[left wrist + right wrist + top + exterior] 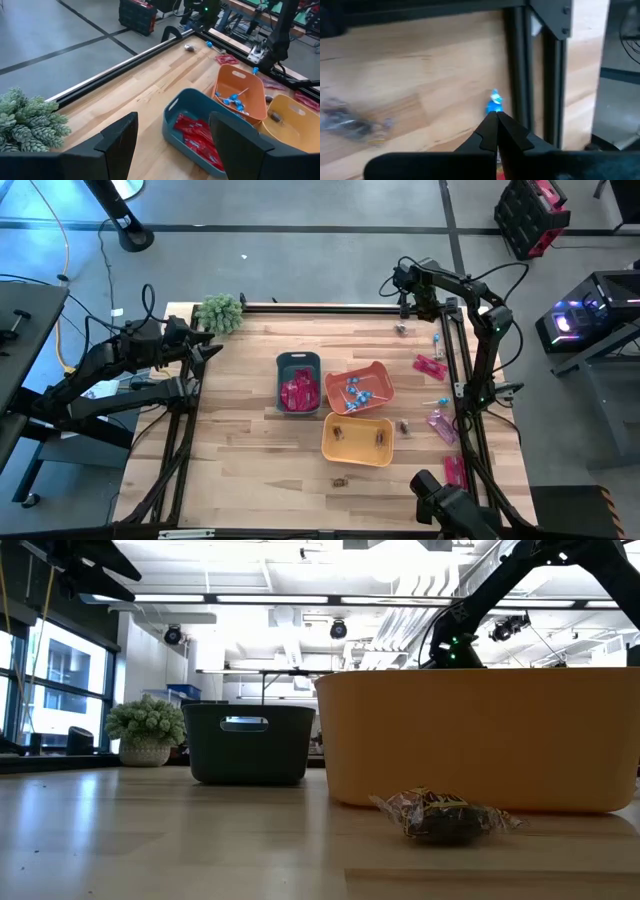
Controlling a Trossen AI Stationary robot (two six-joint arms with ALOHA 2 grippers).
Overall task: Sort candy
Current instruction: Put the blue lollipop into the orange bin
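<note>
Right gripper (496,118): at the far right corner of the table, upper right of the high view; in its wrist view the two dark fingers meet at a point with no gap, nothing seen between them, the tips just before a blue lollipop (494,106) lying on the wood beside the black rail (519,70).
Left gripper (170,142): waits over the table's left edge, left of centre in the high view, near the green plant ball (220,312); fingers spread wide, holding nothing.
Grey-blue bin (298,366): centre of the high view, filled with pink-red packets (297,394).
Orange bin (372,370): just right of the grey-blue one, tilted, with blue lollipops (356,390) inside.
Yellow bin (357,450): below the orange bin in the high view, holding two brown pieces (338,432); in the low view it fills the right half of the frame.
Loose brown piece (445,815): on the wood in front of the yellow bin, lower centre of the high view.
Other brown pieces: one near the right gripper at upper right (401,329), blurred in the right wrist view; one just right of the yellow bin (405,426).
Loose pink-red packets: along the right side of the high view, one at right of the orange bin (431,366), one lower (441,425), one near the lower right edge (455,471).
Loose lollipop (437,340): upper right, next to the rail.
</note>
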